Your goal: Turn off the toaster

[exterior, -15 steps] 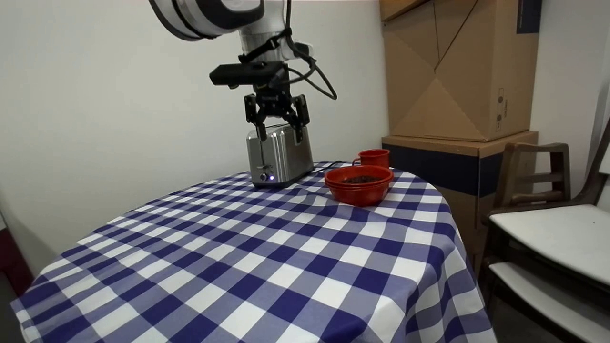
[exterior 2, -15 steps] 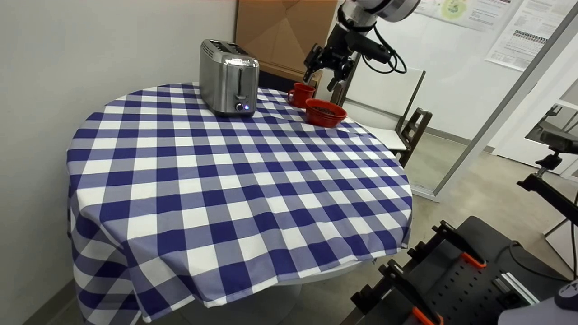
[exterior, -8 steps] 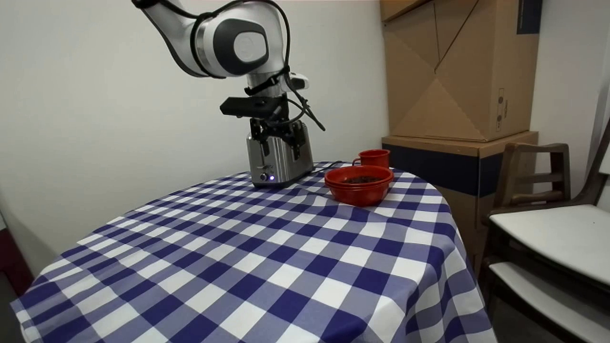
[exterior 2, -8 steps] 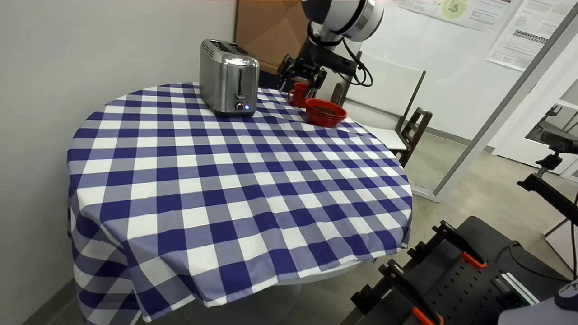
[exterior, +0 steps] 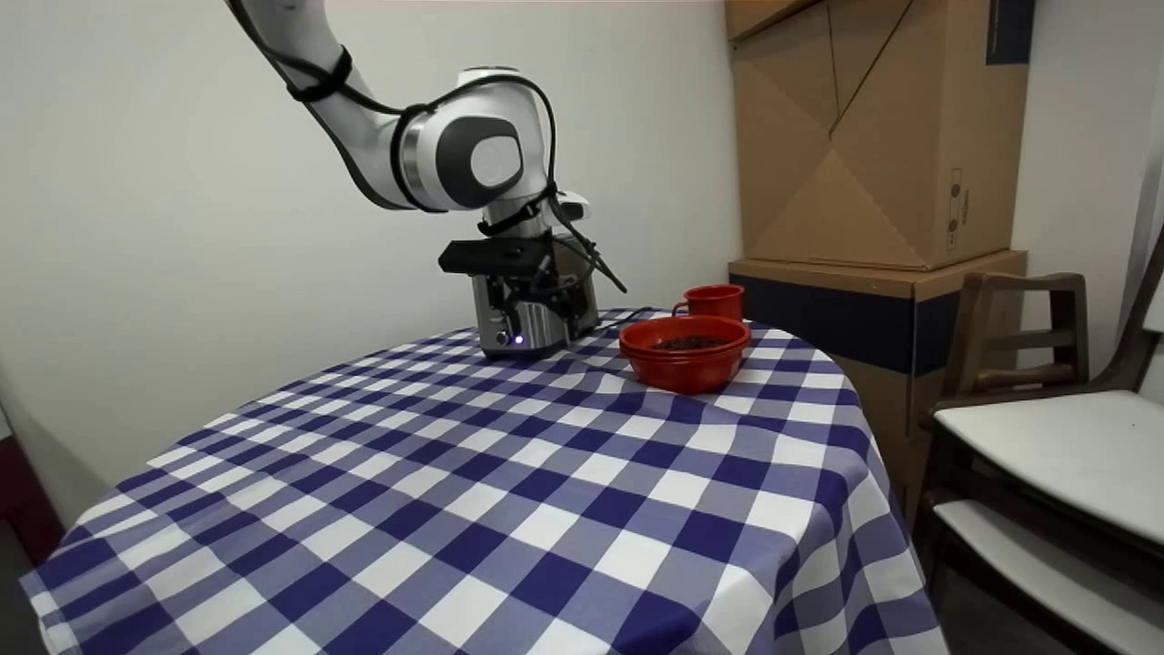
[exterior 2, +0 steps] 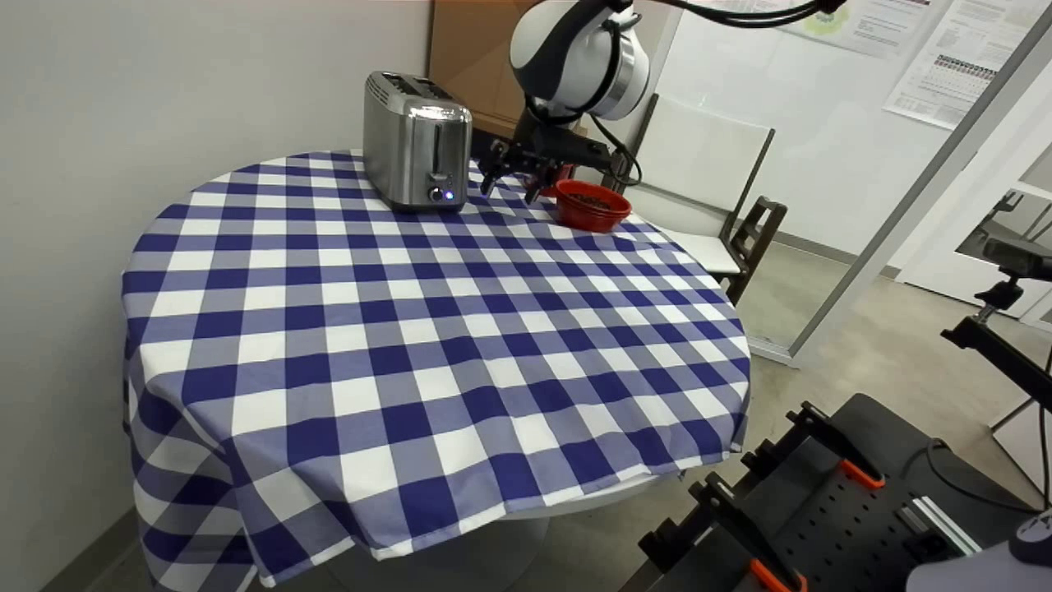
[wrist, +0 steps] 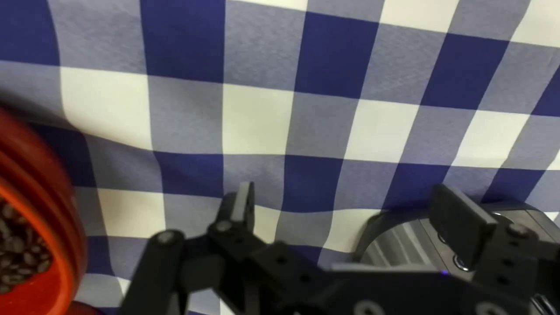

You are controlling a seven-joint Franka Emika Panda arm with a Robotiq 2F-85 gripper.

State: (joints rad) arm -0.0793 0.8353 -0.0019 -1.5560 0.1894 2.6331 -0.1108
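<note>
The silver toaster [exterior: 544, 338] stands upright at the back of the table, and its full body shows in an exterior view [exterior 2: 394, 144]. Its end panel has a lever [exterior 2: 440, 176] low in its slot, a round dial [exterior 2: 436, 194] and a lit blue light [exterior 2: 449, 196]. My gripper [exterior 2: 509, 191] is open and empty, low beside the toaster on the bowl side. In the wrist view the gripper [wrist: 348, 201] has its right finger in front of part of the toaster [wrist: 400, 247]. I cannot tell whether they touch.
Stacked red bowls [exterior: 687, 368] with dark beans stand near my gripper; their rim shows at the left of the wrist view [wrist: 65, 245]. A red mug [exterior: 714, 301] stands behind them. A wall is behind the toaster. Cardboard boxes [exterior: 873, 164] and chairs [exterior 2: 699, 181] stand beyond the checkered table.
My gripper has come down from above and moved closer to the toaster. It stays open. The toaster, its blue light, the bowls and the mug are unchanged.
</note>
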